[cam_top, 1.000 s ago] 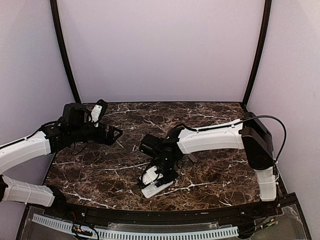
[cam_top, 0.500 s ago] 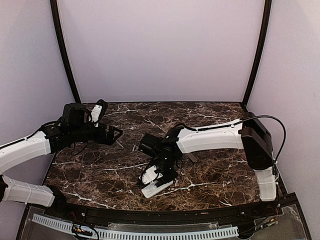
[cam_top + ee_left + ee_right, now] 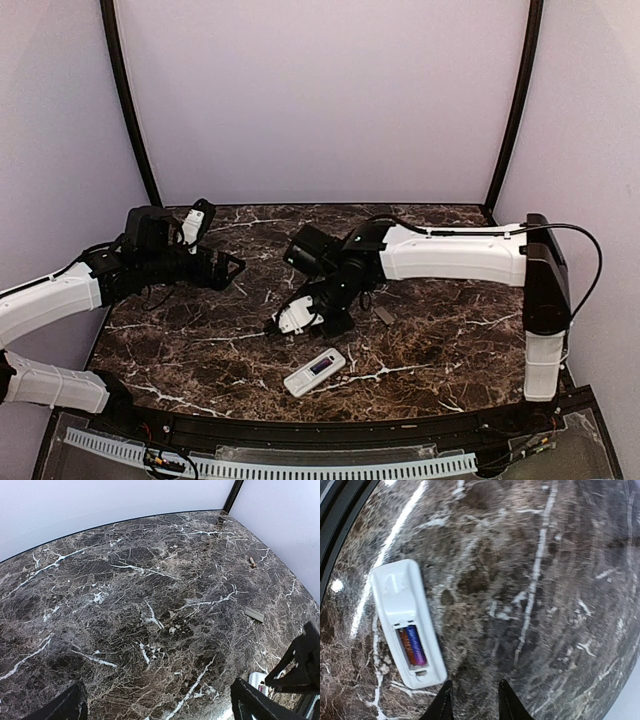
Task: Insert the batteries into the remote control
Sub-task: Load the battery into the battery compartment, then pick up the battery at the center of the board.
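The remote control lies back-up on the counter, at its near edge about midway across. Its battery bay is uncovered, with one purple battery lying inside and the slot beside it still empty. Its long axis runs diagonally from near-left to far-right, and the open bay seems to sit toward the far-right end.

Just beyond it on the far side hangs the right end effector, its fingers narrowly spread and pinching nothing. Only one cell is seated, so the step in hand appears to be fetching the other from the far right. Lay it flat in the empty slot, and keep the fingertips from nudging the light handset askew.

A small flat grey piece rests to the right, possibly the cover. The left end effector is spread wide at the far left, well apart.
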`<state>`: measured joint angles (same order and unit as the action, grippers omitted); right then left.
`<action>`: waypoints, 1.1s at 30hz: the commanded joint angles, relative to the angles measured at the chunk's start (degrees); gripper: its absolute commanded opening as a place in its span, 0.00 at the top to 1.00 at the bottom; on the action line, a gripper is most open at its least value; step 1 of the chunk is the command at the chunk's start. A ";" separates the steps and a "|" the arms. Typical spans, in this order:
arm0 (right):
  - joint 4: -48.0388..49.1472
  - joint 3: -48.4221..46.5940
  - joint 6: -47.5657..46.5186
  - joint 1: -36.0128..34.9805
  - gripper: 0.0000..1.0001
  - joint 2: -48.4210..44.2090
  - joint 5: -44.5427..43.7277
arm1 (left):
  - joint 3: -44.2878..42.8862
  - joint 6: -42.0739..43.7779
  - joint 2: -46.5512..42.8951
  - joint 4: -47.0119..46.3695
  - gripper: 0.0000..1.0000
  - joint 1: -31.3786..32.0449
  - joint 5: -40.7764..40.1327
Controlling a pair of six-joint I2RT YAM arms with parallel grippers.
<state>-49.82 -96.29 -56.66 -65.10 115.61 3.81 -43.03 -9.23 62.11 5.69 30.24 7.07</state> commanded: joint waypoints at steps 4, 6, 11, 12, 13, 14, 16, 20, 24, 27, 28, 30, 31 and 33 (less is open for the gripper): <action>14.13 -3.53 31.45 13.99 0.74 -8.04 -13.26 | 0.64 -0.06 -1.29 -0.42 0.01 -0.36 0.45; 9.28 -7.25 44.01 20.36 0.72 -6.78 -16.31 | 0.66 -0.13 -1.24 -0.52 0.01 -0.36 0.57; 7.74 -3.47 60.87 34.46 0.63 -7.98 -15.25 | 0.58 -0.21 -1.03 -0.51 0.01 -0.36 0.90; 8.63 -1.97 63.17 37.07 0.60 -8.37 -14.68 | 0.62 -0.19 -1.13 -0.47 0.01 -0.36 0.83; 9.04 -0.69 65.78 39.75 0.57 -8.39 -14.23 | 0.64 -0.13 -1.17 -0.44 0.01 -0.36 0.66; 9.28 0.19 67.16 42.10 0.56 -8.08 -13.97 | 0.66 -0.11 -1.26 -0.43 0.01 -0.36 0.57; 9.73 1.20 68.96 45.89 0.55 -6.51 -13.82 | 0.73 -0.02 -1.24 -0.43 0.01 -0.36 0.38; 8.14 0.58 70.34 49.24 0.55 -1.27 -16.24 | 0.67 -0.01 -0.98 -0.41 0.01 -0.36 0.41; 5.76 0.80 72.44 50.86 0.55 3.03 -18.52 | 0.66 0.16 -0.91 -0.27 0.01 -0.36 0.10; 6.70 3.66 74.15 51.12 0.55 3.34 -17.73 | 0.74 0.18 -0.90 -0.36 0.01 -0.36 -0.05; 7.23 4.64 74.48 51.13 0.55 3.22 -17.09 | 0.79 0.16 -0.83 -0.47 0.01 -0.36 0.04; 7.64 6.24 75.09 51.18 0.56 3.10 -16.26 | 0.76 0.06 -0.58 -0.43 0.01 -0.36 0.28; 7.98 6.95 75.19 51.13 0.56 3.25 -15.76 | 0.69 0.08 -0.43 -0.42 0.01 -0.36 0.50; 8.40 7.66 75.06 51.13 0.57 3.80 -14.26 | 0.67 0.05 -0.27 -0.44 0.01 -0.36 0.71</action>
<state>-42.26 -90.32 16.32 -14.22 119.13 -12.60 -43.03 -9.23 62.11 5.65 30.15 7.07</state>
